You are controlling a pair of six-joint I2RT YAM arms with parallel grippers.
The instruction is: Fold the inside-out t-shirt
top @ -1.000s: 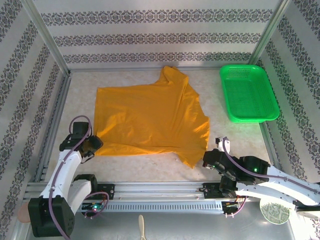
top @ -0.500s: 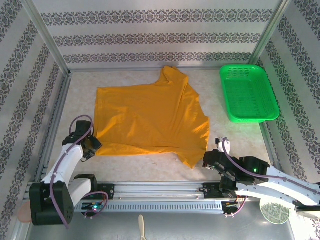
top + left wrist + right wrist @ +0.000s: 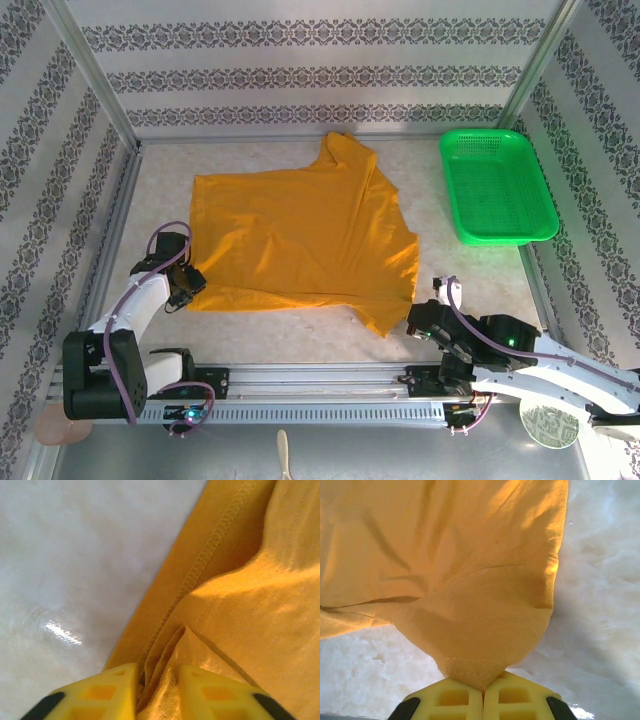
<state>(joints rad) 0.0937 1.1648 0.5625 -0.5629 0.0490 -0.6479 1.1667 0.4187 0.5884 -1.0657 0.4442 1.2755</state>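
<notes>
Top external view: the inside-out t-shirt (image 3: 300,235) lies spread flat on the tabletop (image 3: 300,325), to the left of the green basket (image 3: 497,185), plain mustard-orange side up, with one sleeve pointing toward the back wall at the basket's level and the other toward the arms. The left claw (image 3: 190,285) sits far to the left of the basket and nearer the arm bases, at the shirt's near-left corner. The right claw (image 3: 418,318) sits nearer than the basket and slightly left of it, at the tip of the near sleeve.

In the left wrist view, the left claw (image 3: 157,672) is closing on the stitched hem, with a ridge of cloth bunched up between its yellow fingers (image 3: 117,685). In the right wrist view, the right claw (image 3: 483,682) has its fingers together, pinching the sleeve's stitched edge, and the fabric fans out from there over the pale tabletop.
</notes>
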